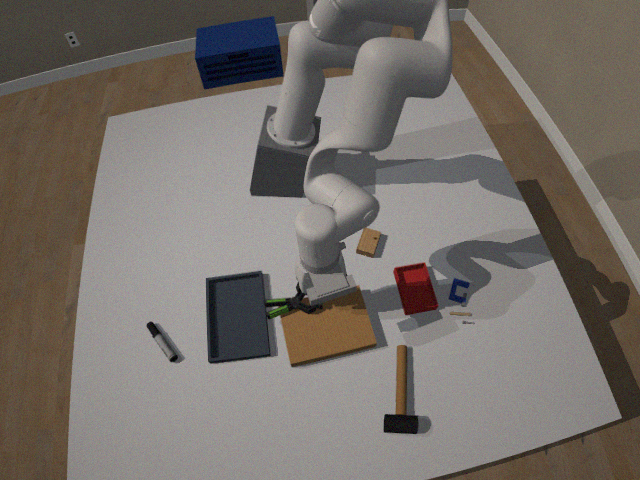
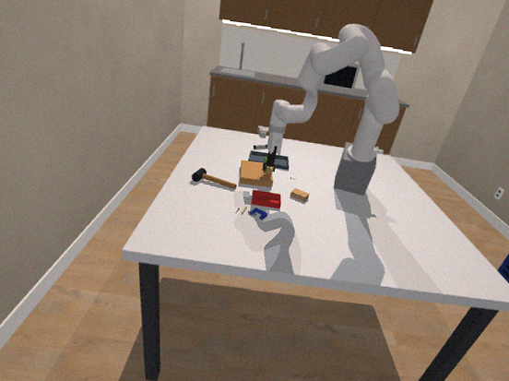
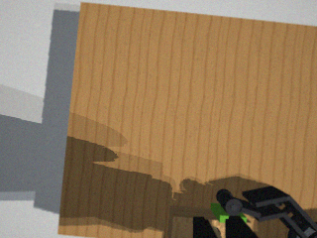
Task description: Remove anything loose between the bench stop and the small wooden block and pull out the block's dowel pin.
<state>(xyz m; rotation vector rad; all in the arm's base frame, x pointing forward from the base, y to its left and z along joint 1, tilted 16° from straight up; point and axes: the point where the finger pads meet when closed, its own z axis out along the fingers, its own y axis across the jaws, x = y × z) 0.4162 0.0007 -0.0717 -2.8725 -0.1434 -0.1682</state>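
Observation:
The wooden bench board (image 1: 330,335) (image 2: 249,172) (image 3: 173,99) lies flat on the table. My gripper (image 1: 309,305) (image 2: 269,163) (image 3: 218,230) points straight down at the middle of the board's back edge. It is shut on a thin tan piece, the dowel pin (image 3: 218,227), which shows only as a sliver between the dark fingers. The spring clamp (image 1: 277,306) (image 3: 233,205), black with green handles, sits right at the fingers, its handles sticking out towards the grey tray. The small block and the bench stop are mostly hidden under my wrist.
A grey tray (image 1: 237,315) lies left of the board and a marker (image 1: 161,341) farther left. A red box (image 1: 415,287), a blue C-shaped piece (image 1: 454,290) and a small wooden stick (image 1: 460,313) lie to the right. A hammer (image 1: 401,387) lies in front and a loose wooden block (image 1: 368,241) behind.

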